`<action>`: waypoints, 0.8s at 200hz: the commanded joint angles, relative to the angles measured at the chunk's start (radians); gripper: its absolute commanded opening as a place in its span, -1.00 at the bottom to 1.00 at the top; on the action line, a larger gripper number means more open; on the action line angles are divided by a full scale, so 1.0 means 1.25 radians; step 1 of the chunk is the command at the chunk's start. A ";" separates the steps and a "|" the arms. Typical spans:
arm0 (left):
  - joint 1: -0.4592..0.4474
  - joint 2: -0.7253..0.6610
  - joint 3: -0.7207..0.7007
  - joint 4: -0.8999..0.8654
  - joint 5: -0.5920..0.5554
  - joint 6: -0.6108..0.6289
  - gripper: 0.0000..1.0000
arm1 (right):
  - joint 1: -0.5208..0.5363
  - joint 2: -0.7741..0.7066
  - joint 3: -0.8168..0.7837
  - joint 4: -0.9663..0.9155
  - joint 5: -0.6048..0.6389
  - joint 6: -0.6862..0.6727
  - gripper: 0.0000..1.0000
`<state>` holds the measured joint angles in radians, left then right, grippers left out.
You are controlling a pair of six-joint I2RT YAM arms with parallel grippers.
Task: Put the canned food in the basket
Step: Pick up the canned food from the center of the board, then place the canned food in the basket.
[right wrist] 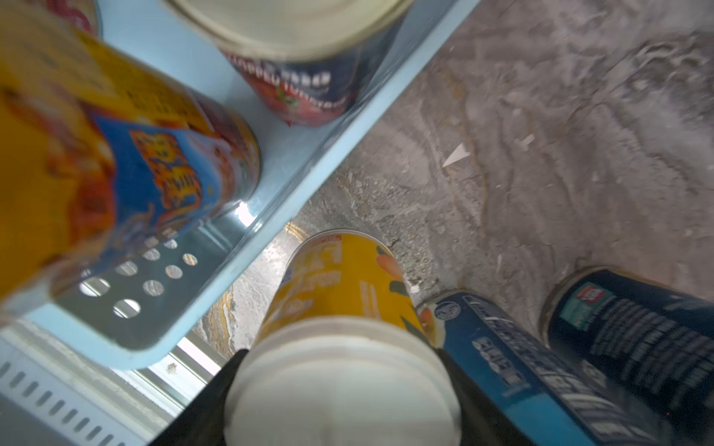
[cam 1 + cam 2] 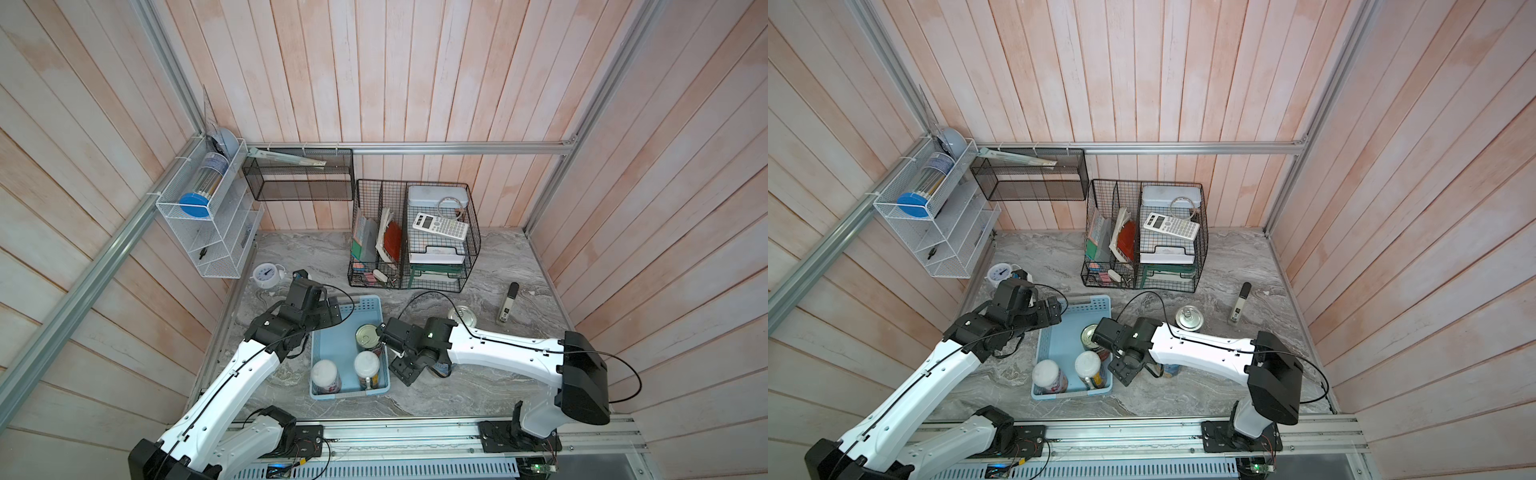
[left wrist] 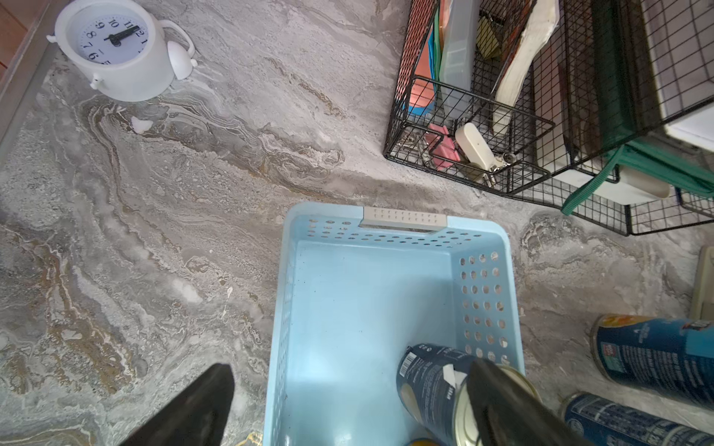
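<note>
The right fingers are closed on the white lid of the yellow jar, one finger on each side. The yellow jar is held just above the worktop, just outside the basket, right by its side wall. It is already being lifted. So this looks like the pick-up step for one more piece of canned food.

Next, I think the jar must go straight up, higher than the basket wall, then across and down inside. The tomato can, the orange-and-blue jar and the pale jar are already in the basket, and they fill one end of it. The tomato can and the orange-and-blue jar stand close to the wall the yellow jar must cross. The other end of the basket, by its grey handle, is bare, so that looks like the best spot.

A blue can stands just beside the yellow jar, outside the basket, and a second blue can is near it. A crooked lift could knock the first one over.

The left fingers are spread wide and hold nothing. They hang above the basket, one finger past its left wall and one over the tomato can. They could get in the way.

The black wire organiser and the white clock are past the basket's handle end, well apart from it.
</note>
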<state>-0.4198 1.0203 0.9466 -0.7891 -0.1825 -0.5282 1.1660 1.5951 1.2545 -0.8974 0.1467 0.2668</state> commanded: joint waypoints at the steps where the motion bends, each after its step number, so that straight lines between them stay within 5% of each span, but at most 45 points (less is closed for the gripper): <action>1: 0.019 -0.012 -0.020 0.017 0.023 0.026 1.00 | -0.044 -0.020 0.067 -0.048 0.074 -0.042 0.17; 25: 0.038 -0.014 -0.034 0.022 0.035 0.034 1.00 | -0.095 0.004 0.144 -0.044 0.125 -0.079 0.18; 71: 0.081 -0.008 -0.060 0.045 0.072 0.036 1.00 | -0.183 0.143 0.344 -0.008 0.067 -0.190 0.18; 160: 0.143 0.002 -0.085 0.068 0.124 0.049 1.00 | -0.200 0.456 0.728 -0.109 -0.044 -0.294 0.19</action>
<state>-0.2508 1.0191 0.8635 -0.7311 -0.0551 -0.4885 0.9203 2.1273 2.0781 -0.9688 0.1345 -0.0566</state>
